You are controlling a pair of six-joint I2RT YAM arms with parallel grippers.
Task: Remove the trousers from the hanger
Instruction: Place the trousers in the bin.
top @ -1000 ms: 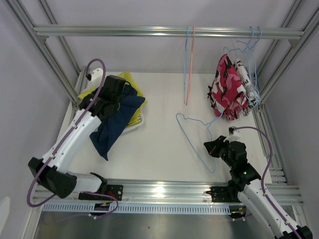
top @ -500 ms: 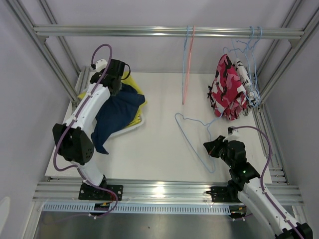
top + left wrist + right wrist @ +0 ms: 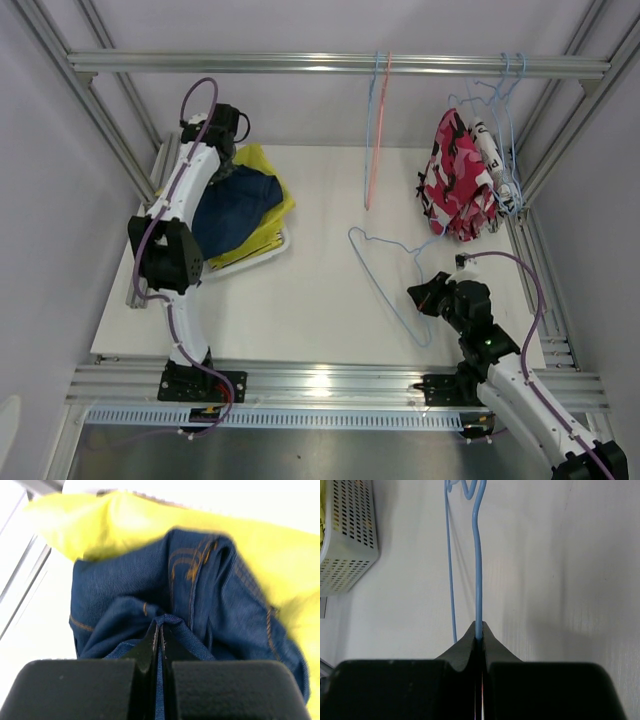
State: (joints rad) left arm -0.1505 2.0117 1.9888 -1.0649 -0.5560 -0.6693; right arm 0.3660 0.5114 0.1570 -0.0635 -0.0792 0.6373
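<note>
1. Navy trousers (image 3: 200,590): bunched on top of the yellow trousers (image 3: 262,170) in the white basket (image 3: 262,255) at the table's (image 3: 320,300) left rear, free of any hanger.
2. Left gripper (image 3: 160,630): clenched on a fold of the navy cloth. The step in hand appears to be the drop. It is best released directly over the basket, so no leg trails past the rim.
3. Blue hanger (image 3: 479,580): bare, held just above the table, its wire pinched in the clenched right gripper (image 3: 480,632). It is best kept steady meanwhile.
4. Pink-red trousers (image 3: 450,185) and newspaper-print trousers (image 3: 488,150): hung at the rail's (image 3: 300,63) right end, probably the work remaining.
</note>
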